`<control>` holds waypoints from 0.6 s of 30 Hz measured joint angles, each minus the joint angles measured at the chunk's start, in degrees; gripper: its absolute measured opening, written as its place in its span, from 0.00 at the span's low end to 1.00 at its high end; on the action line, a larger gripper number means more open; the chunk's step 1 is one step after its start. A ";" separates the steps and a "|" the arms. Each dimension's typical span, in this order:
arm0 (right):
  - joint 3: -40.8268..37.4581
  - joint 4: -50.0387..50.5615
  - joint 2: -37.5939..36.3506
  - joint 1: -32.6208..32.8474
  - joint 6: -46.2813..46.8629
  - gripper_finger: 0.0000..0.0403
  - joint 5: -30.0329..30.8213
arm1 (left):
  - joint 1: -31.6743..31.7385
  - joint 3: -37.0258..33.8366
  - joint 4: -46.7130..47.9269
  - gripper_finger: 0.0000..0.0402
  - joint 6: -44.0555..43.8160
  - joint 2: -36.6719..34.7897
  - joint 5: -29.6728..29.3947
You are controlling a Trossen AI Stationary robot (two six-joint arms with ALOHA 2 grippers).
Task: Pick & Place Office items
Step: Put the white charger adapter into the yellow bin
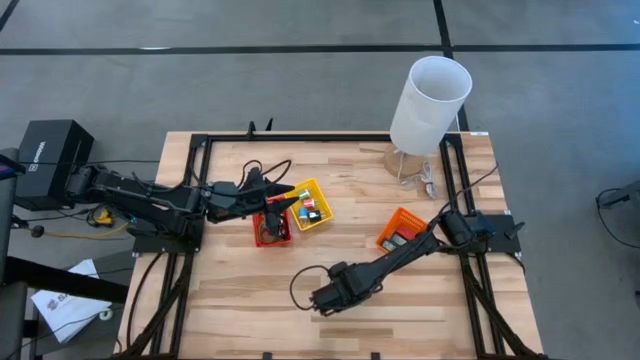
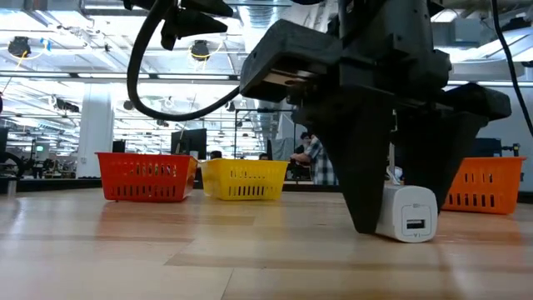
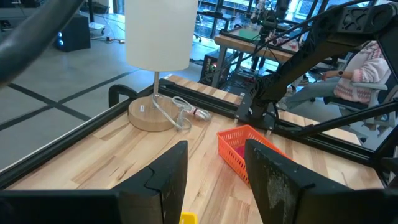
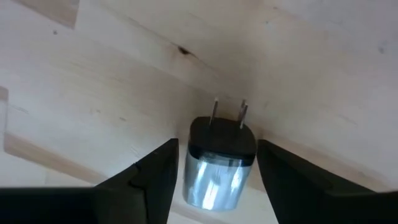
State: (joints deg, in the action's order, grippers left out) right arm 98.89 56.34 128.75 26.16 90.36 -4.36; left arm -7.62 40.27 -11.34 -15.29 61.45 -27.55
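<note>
In the overhead picture's centre-left, the left gripper (image 1: 283,199) hung over the red tray (image 1: 272,228), its jaws spread and holding nothing; the small bits inside that mesh tray were hard to make out. Just right of it, the yellow tray (image 1: 312,203) held red, blue and green pieces. At lower centre, the right gripper (image 1: 325,297) stood on the pale wooden table (image 1: 240,300), jaws spread astride a white plug adapter (image 4: 219,163) with two metal prongs. Further right, the orange tray (image 1: 402,229) lay partly hidden under the arm.
</note>
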 joint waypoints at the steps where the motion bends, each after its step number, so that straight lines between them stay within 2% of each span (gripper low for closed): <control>1: 0.00 -0.02 0.00 0.04 0.75 0.51 0.02 | 0.00 0.00 -0.02 0.38 0.00 0.00 0.00; 11: 0.00 -0.24 0.00 0.11 -4.61 0.39 -0.11 | 0.00 0.00 -0.28 0.38 0.00 0.00 0.00; 18: 0.00 0.88 0.00 0.44 -4.63 0.38 -0.09 | 0.00 0.00 -0.34 0.38 0.01 0.00 0.00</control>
State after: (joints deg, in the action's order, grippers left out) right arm 98.89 57.22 128.75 26.60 85.73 -4.45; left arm -7.62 40.27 -11.68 -15.28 61.45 -27.55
